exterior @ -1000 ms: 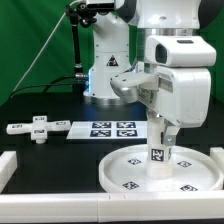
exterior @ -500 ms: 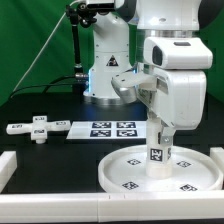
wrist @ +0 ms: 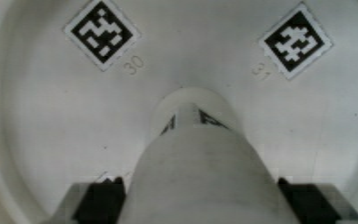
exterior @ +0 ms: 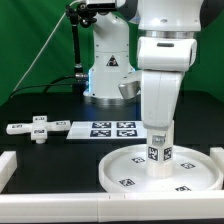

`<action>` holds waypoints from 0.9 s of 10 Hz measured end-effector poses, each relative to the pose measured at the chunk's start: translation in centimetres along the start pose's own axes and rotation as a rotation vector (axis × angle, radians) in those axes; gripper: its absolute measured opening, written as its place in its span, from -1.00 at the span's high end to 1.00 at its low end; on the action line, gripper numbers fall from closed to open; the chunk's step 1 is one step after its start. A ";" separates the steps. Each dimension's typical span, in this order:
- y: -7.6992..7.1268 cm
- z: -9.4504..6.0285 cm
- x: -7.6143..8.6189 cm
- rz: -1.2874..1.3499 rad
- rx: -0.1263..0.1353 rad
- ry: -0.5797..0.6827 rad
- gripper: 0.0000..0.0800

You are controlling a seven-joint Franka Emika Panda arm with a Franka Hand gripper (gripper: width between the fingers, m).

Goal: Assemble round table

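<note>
The large rimmed round disc [exterior: 160,170] lies flat on the black table at the front right of the exterior view, tags facing up. The short square post [exterior: 158,158] stands upright on the disc's middle, and my gripper [exterior: 157,143] is shut on its upper part from above. In the wrist view the post [wrist: 197,150] runs down from between my two black fingers [wrist: 101,200] to the disc [wrist: 34,110], whose two square tags show beyond it. The flat cross-shaped piece [exterior: 39,128] lies on the table at the exterior view's left.
The marker board [exterior: 108,127] lies behind the disc. White rails [exterior: 8,165] edge the black surface at the front left and at the right [exterior: 216,153]. The robot base [exterior: 108,70] stands at the back, with a cable and green backdrop behind.
The wrist has turned about the upright post, so the gripper body now faces the camera differently. Post and disc stay in the same place.
</note>
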State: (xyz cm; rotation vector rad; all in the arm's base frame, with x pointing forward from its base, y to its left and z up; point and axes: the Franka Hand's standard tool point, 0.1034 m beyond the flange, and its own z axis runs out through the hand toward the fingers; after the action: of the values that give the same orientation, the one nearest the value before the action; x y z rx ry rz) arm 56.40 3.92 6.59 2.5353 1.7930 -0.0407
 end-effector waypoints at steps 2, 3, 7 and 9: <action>0.0 0.0 0.0 0.132 0.002 0.003 -0.02; -0.1 0.0 0.0 0.250 0.015 0.002 -0.02; -0.2 0.0 0.0 0.496 0.034 -0.021 -0.02; -0.2 0.0 0.0 0.479 0.033 -0.021 -0.02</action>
State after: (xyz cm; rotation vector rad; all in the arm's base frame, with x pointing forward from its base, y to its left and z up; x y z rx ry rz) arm 56.24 3.97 6.61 2.8973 1.1420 -0.0828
